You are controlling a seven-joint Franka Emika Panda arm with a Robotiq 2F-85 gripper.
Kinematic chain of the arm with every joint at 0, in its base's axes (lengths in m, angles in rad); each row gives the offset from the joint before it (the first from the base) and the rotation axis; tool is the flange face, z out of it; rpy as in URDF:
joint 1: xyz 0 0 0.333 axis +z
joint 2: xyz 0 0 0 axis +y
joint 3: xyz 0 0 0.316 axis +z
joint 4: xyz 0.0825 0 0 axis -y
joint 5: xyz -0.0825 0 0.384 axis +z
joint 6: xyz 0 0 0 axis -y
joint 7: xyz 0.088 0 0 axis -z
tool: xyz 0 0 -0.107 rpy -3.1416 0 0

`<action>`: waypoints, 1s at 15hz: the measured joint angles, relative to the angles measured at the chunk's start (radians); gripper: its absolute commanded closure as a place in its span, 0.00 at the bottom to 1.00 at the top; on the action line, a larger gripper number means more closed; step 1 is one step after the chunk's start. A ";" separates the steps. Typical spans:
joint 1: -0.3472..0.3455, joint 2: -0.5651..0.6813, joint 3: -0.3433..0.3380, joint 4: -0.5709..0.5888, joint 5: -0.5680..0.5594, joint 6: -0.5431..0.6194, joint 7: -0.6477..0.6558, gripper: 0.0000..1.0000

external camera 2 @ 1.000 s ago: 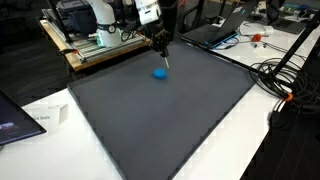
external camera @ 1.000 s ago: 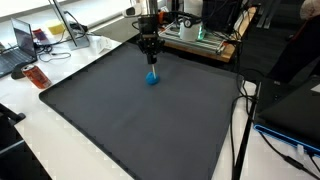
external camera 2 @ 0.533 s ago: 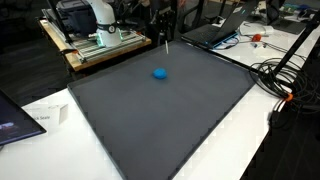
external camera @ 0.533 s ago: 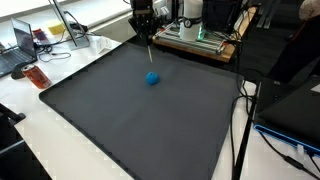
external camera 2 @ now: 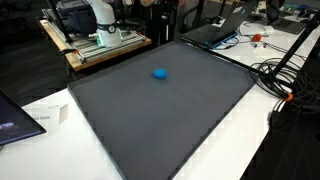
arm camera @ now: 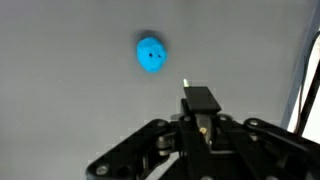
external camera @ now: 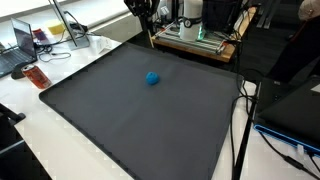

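A small blue ball (external camera: 152, 78) (external camera 2: 159, 72) lies alone on the far part of the dark grey mat (external camera: 140, 125) (external camera 2: 160, 120). In the wrist view the blue ball (arm camera: 151, 53) has a dark dot on it and sits ahead and left of the jaws. My gripper (external camera: 147, 9) (arm camera: 200, 99) is high above the mat's far edge, well clear of the ball. Its jaws are shut on a thin pale stick (external camera: 151, 38), whose light tip (arm camera: 186, 84) pokes out past the black fingers. In an exterior view the gripper is almost wholly above the top edge.
White tabletop surrounds the mat. A laptop (external camera: 18, 45) and an orange object (external camera: 37, 77) lie off one side. Behind the mat stands a wooden board with equipment (external camera: 195, 35) (external camera 2: 95, 40). Black cables (external camera 2: 285, 75) and another laptop (external camera 2: 215, 30) lie beyond a corner.
The gripper has risen straight up from just above the blue ball, carrying the thin stick with it. The ball has stayed where it was on the mat.
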State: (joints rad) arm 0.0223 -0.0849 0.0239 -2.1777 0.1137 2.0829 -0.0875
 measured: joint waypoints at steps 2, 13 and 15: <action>0.000 0.016 0.001 0.012 -0.004 -0.004 0.007 0.97; 0.016 0.091 0.021 0.004 -0.085 0.089 0.077 0.97; 0.023 0.112 0.027 0.004 -0.110 0.098 0.107 0.97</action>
State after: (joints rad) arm 0.0450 0.0274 0.0510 -2.1740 0.0037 2.1808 0.0194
